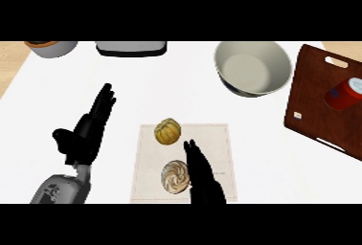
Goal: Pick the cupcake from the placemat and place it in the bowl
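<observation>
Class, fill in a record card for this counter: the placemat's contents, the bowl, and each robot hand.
placemat: centre, nearest the robot
on placemat: swirled cupcake; yellow squash farther back
bowl: empty, beyond placemat to the right
left robot hand: open, resting left of placemat
right robot hand: open, over placemat beside cupcake, holding nothing

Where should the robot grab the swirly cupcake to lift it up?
Best around its round sides, thumb on one side and fingers on the other, probably not on the swirled top. The cupcake sits upright on the placemat, and the open right hand is just to its right, so coming from that side looks easiest.
</observation>
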Robot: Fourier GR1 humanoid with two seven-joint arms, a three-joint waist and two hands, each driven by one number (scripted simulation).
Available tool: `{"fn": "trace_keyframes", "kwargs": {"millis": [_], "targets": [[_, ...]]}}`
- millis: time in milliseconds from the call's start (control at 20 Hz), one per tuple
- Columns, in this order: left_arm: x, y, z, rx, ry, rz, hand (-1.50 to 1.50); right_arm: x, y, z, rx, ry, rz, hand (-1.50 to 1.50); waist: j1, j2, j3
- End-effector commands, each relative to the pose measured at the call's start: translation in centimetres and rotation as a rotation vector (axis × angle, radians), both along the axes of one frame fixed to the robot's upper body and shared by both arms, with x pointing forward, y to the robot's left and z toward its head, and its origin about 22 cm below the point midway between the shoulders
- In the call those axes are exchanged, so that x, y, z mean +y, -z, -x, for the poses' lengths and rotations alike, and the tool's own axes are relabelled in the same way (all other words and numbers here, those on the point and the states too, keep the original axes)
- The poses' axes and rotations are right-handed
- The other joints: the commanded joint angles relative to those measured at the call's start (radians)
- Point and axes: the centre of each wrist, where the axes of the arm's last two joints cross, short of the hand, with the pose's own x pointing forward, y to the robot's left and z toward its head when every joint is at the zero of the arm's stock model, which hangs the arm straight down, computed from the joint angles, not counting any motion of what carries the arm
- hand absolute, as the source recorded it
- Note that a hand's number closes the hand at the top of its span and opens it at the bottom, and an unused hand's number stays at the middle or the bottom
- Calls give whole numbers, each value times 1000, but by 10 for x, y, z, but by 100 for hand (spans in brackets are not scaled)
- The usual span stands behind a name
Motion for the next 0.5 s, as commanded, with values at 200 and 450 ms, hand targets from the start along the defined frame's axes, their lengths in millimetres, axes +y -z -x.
{"fn": "trace_keyframes", "kwargs": {"millis": [200, 450], "targets": [[-12, 16, -7, 4, 5, 0, 0, 6, 9, 25, -15, 8, -120, -150, -4, 0, 0], [-2, -3, 7, 1, 4, -8, 0, 1, 15, 2, 31, 10, -160, -150, 2, 0, 0]]}}
